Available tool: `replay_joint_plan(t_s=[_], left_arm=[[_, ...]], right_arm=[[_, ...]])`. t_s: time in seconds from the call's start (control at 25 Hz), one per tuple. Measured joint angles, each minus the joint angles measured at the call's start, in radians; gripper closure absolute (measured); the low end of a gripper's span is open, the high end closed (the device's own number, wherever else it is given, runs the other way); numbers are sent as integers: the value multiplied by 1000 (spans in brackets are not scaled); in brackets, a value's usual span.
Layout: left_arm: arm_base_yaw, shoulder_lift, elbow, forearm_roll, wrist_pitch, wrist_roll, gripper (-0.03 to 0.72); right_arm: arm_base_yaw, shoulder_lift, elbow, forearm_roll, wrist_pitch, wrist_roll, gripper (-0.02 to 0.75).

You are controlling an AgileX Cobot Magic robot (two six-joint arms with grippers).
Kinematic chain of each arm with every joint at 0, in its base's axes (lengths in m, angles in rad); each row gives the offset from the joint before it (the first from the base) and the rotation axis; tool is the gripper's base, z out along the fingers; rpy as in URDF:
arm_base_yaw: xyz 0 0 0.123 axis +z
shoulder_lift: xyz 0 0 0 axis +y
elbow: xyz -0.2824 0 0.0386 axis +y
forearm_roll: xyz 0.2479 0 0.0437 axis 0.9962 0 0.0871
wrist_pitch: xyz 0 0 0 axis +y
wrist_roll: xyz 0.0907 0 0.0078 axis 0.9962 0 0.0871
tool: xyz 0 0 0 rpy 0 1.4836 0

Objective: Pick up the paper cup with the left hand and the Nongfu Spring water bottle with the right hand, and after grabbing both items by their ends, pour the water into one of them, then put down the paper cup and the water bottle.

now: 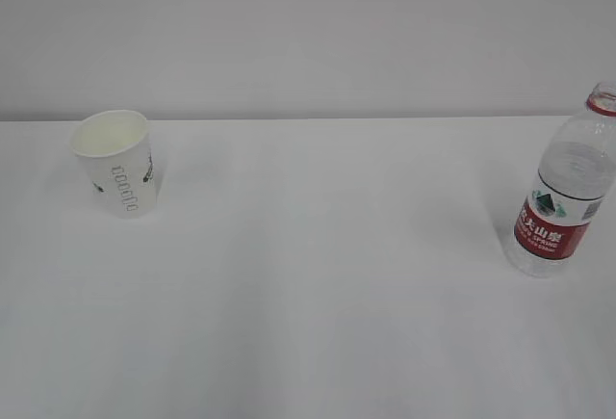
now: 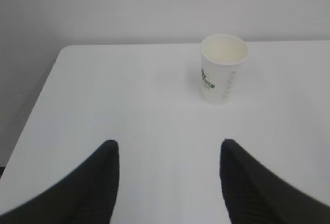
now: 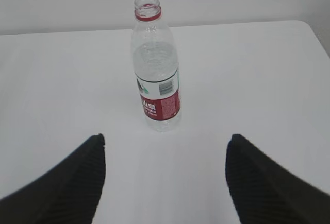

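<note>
The white paper cup (image 1: 117,162) stands upright at the back left of the white table, its mouth open; the left wrist view shows the paper cup (image 2: 223,68) ahead and to the right of my left gripper (image 2: 168,144), which is open and empty. The Nongfu Spring water bottle (image 1: 567,188) stands upright at the right edge of the exterior view, uncapped, with a red label and red neck ring. Seen from the right wrist, the bottle (image 3: 155,64) holds clear water and stands just ahead of my open, empty right gripper (image 3: 166,137). Neither arm appears in the exterior view.
The white table (image 1: 318,274) meets a pale wall at the back. Its left edge and back left corner (image 2: 62,51) show in the left wrist view, its back right corner (image 3: 309,26) in the right wrist view.
</note>
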Motion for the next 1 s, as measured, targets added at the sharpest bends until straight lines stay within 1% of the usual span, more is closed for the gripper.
replay_joint_plan(t_s=[0.32, 0.52, 0.76, 1.0], left_arm=[[0, 165, 0, 49, -222, 0, 237], [0, 284, 0, 49, -341, 0, 237], [0, 397, 0, 51, -481, 0, 237], [0, 490, 0, 53, -579, 0, 237]], right_arm=[[0, 74, 0, 0, -86, 0, 190], [0, 91, 0, 0, -125, 0, 190], [0, 142, 0, 0, -221, 0, 190], [0, 235, 0, 0, -327, 0, 190]])
